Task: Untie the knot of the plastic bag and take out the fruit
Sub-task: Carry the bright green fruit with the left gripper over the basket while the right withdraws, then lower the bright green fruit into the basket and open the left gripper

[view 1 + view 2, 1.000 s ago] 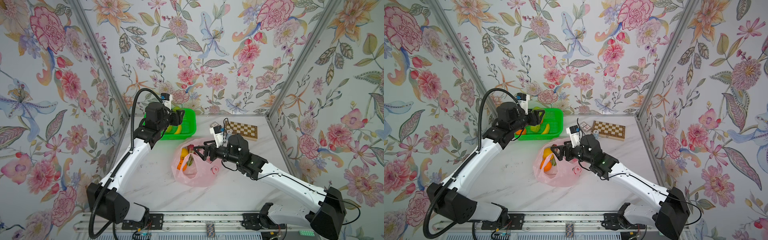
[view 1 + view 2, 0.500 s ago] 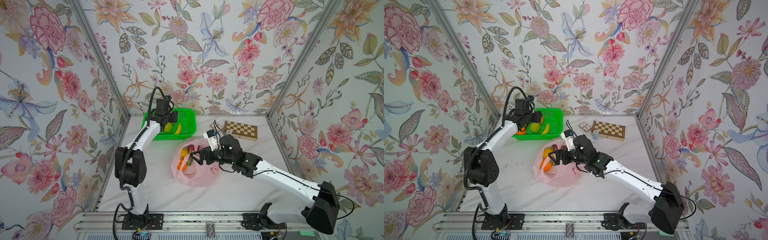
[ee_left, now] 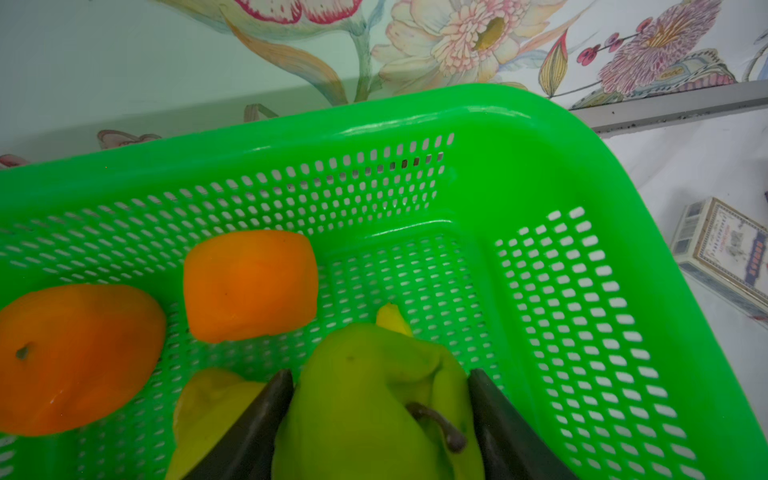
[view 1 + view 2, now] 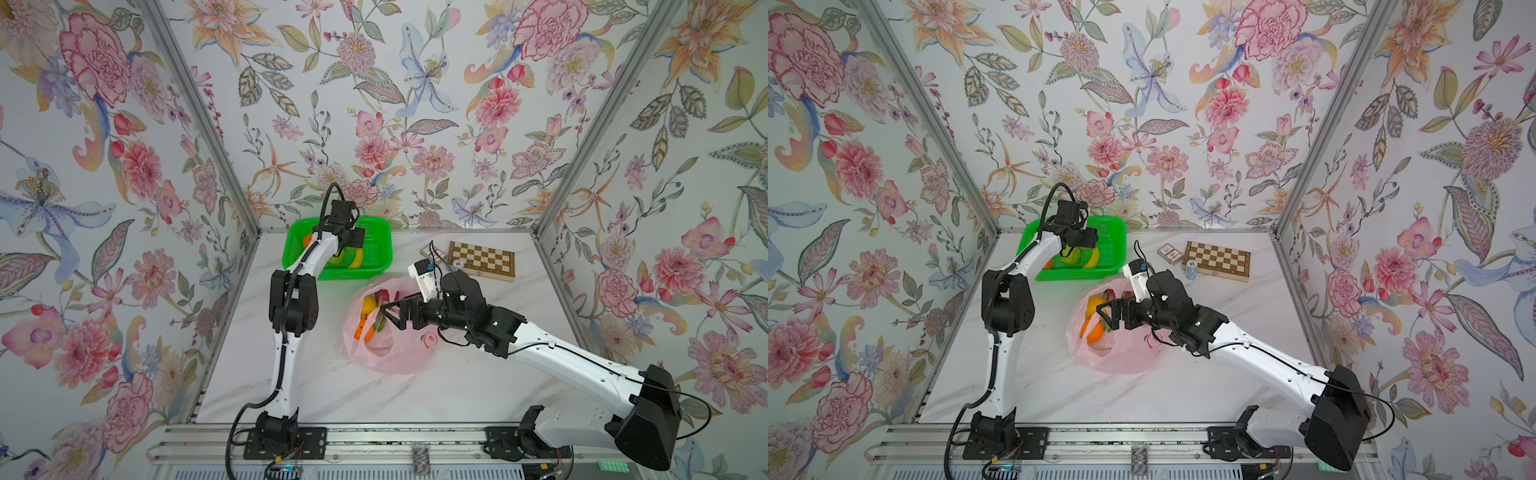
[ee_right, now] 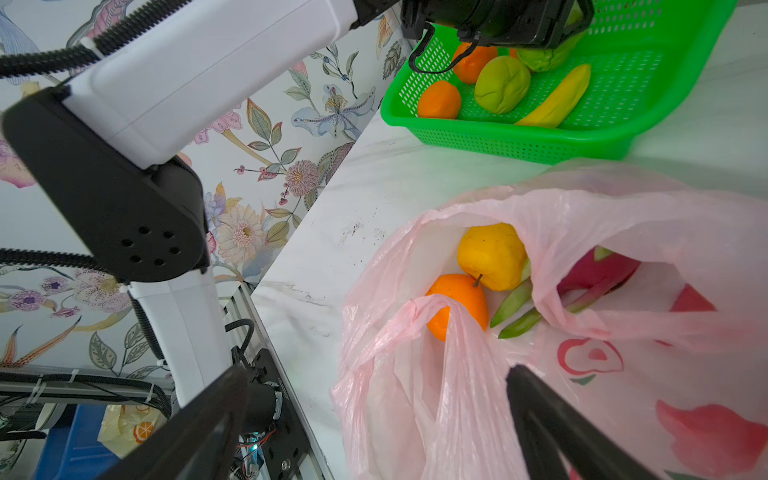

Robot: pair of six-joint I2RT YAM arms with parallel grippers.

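Black left fingers [image 3: 249, 428]: clamped on a green pear-like fruit [image 3: 365, 399], low inside the green basket [image 3: 540, 174].
Basket also holds: two oranges [image 3: 249, 286], a banana [image 5: 557, 99].
Black right fingers [image 5: 548, 419]: spread wide, empty, over the plastic bag [image 5: 623, 232].
Bag: mouth open, lying on the counter [image 5: 374, 187] near the basket.
Inside it: orange [image 5: 461, 303], yellow fruit [image 5: 492, 255], dragon fruit [image 5: 598, 270].

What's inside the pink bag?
Inside the pink bag show a yellow fruit, an orange and a red dragon fruit half under the film. Anything deeper is covered by crumpled plastic.
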